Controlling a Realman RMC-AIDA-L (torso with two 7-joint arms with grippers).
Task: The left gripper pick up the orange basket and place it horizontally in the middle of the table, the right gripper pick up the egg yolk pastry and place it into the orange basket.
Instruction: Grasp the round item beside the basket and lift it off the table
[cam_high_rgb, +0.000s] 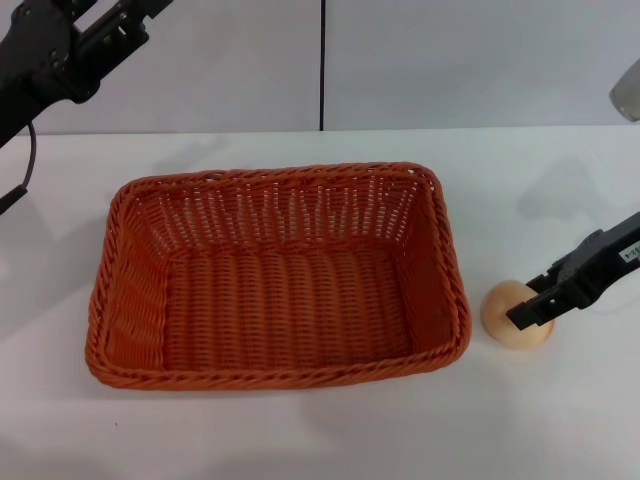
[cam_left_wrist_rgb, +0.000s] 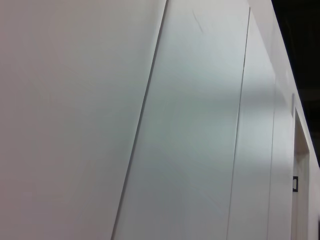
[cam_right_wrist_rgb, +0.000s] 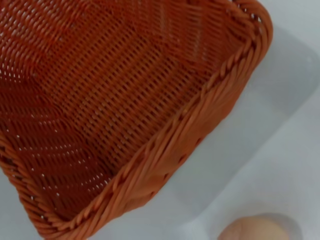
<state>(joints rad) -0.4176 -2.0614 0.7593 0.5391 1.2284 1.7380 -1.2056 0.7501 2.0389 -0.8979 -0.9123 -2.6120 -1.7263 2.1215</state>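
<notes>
Beside the orange basket, the right hand touches the egg yolk pastry.

Back wall: pale grey-white panels rising behind the far edge of the work surface.
Panel seam: thin dark vertical line splitting the wall into two panels, at the centre.
Grey object: small rounded shape cut off at the right edge; cannot tell what it is.
Wall panels: plain, with slanting seams.

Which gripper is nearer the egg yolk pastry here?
Right. The right gripper is at the egg yolk pastry; the left gripper is raised far across the orange basket.
</notes>
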